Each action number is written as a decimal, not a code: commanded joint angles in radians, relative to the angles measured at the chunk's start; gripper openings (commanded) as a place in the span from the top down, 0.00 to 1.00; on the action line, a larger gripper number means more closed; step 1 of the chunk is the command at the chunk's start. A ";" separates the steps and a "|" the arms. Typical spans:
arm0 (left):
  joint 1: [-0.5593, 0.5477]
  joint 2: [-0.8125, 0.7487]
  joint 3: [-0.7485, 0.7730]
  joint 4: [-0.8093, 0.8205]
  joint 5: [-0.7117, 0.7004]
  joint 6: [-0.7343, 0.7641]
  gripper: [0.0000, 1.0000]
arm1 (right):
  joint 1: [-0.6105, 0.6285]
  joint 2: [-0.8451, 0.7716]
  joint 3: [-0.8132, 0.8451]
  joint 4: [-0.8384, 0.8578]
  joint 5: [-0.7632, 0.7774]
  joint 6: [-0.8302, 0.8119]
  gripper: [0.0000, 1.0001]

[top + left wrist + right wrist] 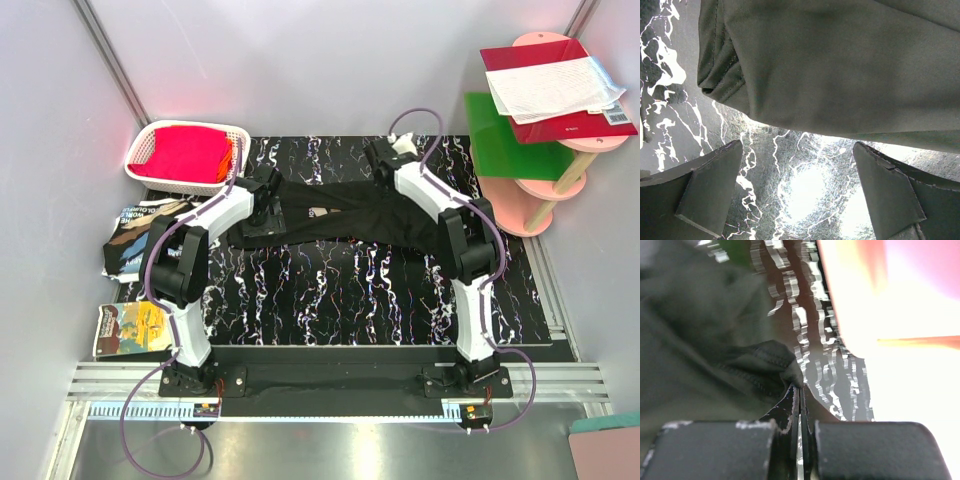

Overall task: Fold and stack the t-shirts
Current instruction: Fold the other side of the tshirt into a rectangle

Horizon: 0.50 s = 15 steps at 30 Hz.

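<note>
A black t-shirt point(340, 215) lies folded into a long band across the far half of the marbled black mat point(350, 290). My left gripper point(265, 195) hovers at the band's left end. In the left wrist view it point(797, 150) is open, its fingers point(715, 185) wide apart over bare mat, with the t-shirt's hemmed edge point(830, 65) just beyond the tips. My right gripper point(385, 160) is at the band's far right corner. In the right wrist view it point(800, 387) is shut, pinching a hemmed corner of the t-shirt point(715, 355).
A black book with a printed cover lies off the mat's left edge, above a picture book point(130, 328). A white basket point(150, 135) holding red cloth stands at the back left. A pink shelf stand point(545, 190) with a green board point(505, 135) and red book point(555, 85) stands at the right.
</note>
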 commanded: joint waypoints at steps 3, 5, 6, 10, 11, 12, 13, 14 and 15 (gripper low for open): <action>-0.003 -0.011 -0.006 0.010 -0.039 0.005 0.01 | -0.079 0.042 0.050 0.026 0.098 -0.017 1.00; -0.003 -0.010 -0.002 0.010 -0.037 0.006 0.01 | -0.091 0.060 0.063 0.043 0.102 -0.041 0.99; -0.003 -0.007 0.000 0.008 -0.036 0.008 0.01 | -0.096 0.088 0.071 0.065 0.109 -0.049 0.98; -0.003 -0.016 -0.005 0.007 -0.030 0.008 0.01 | -0.106 0.174 0.135 0.148 0.190 -0.135 0.94; -0.003 -0.020 -0.009 0.007 -0.030 0.006 0.01 | -0.108 0.201 0.149 0.168 0.211 -0.140 0.92; -0.003 -0.031 -0.012 0.007 -0.030 0.008 0.01 | -0.110 0.209 0.160 0.182 0.207 -0.149 0.89; -0.003 -0.036 -0.020 0.008 -0.030 0.008 0.01 | -0.110 0.211 0.166 0.201 0.210 -0.176 0.87; -0.003 -0.042 -0.023 0.008 -0.030 0.008 0.01 | -0.110 0.203 0.166 0.222 0.193 -0.181 0.86; -0.003 -0.054 -0.028 0.010 -0.033 0.008 0.01 | -0.108 0.192 0.163 0.230 0.175 -0.184 0.83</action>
